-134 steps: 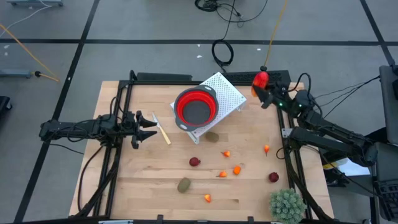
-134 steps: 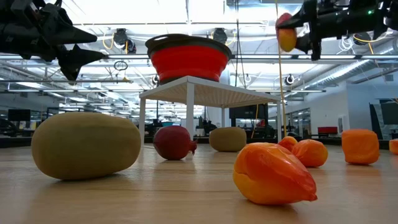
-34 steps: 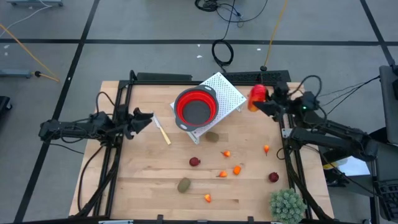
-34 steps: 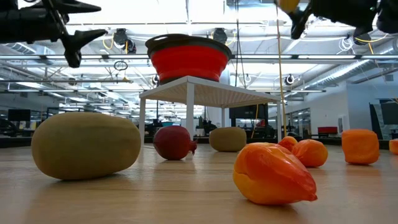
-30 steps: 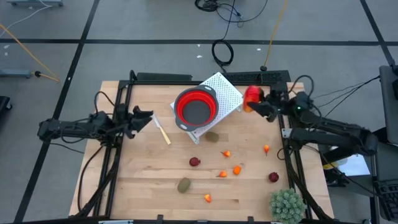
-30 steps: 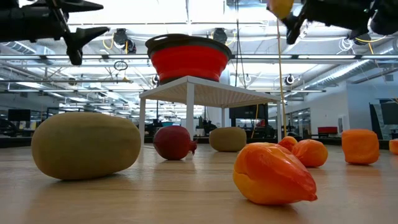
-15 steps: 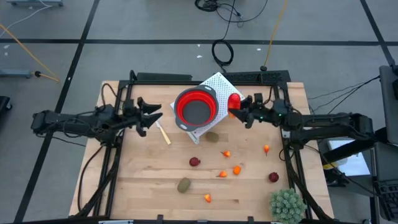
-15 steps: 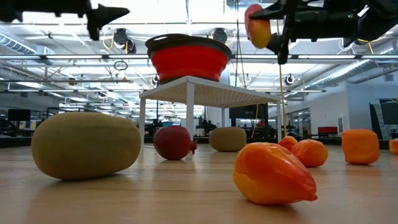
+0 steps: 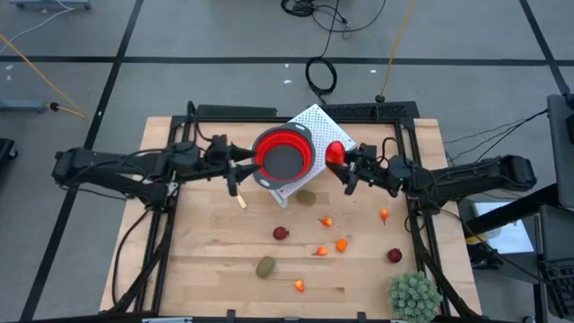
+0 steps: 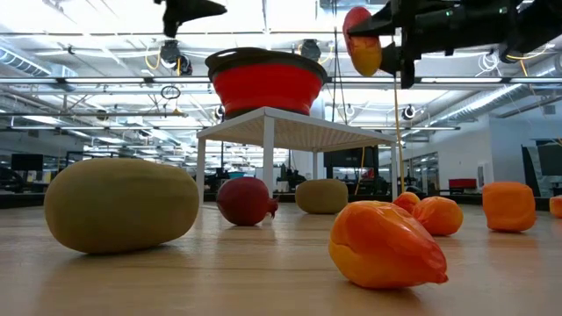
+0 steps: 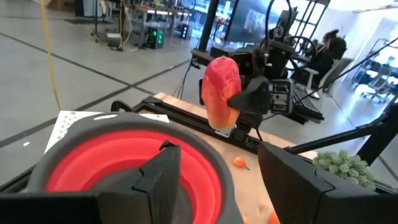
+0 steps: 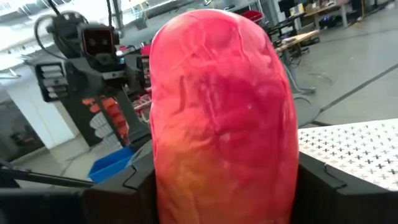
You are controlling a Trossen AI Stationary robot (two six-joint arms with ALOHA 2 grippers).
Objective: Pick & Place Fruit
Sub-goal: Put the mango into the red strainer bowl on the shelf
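Note:
My right gripper (image 9: 345, 164) is shut on a red-orange fruit (image 9: 334, 152), just right of the red bowl (image 9: 282, 154). The bowl stands on a white perforated stand (image 9: 325, 126). My left gripper (image 9: 238, 172) hovers open, with nothing between its fingers, at the bowl's left side. It is higher than the bowl's rim (image 10: 263, 54). On the table lie dark red balls (image 9: 281, 233), olive ovals (image 9: 265, 266) and small orange bits (image 9: 342, 244). My right gripper pinches the red-orange fruit's two long sides (image 12: 180, 180) between its two fingers (image 12: 336, 186). The fingers come in level from the table's right side. The fruit stands upright (image 10: 362, 39), lifted clear, at about the height of the bowl's rim.
A cream-handled knife (image 9: 235, 193) lies left of the stand, below my left gripper. A spiky green plant ball (image 9: 413, 294) sits at the near right corner. Black rails (image 9: 170, 233) run along both sides of the table.
My right gripper has swung from the table's far right corner toward the bowl and come down a little, with the fruit still held. My left gripper has gone up and toward the table's right, up to the bowl's left side, and has rolled a little.

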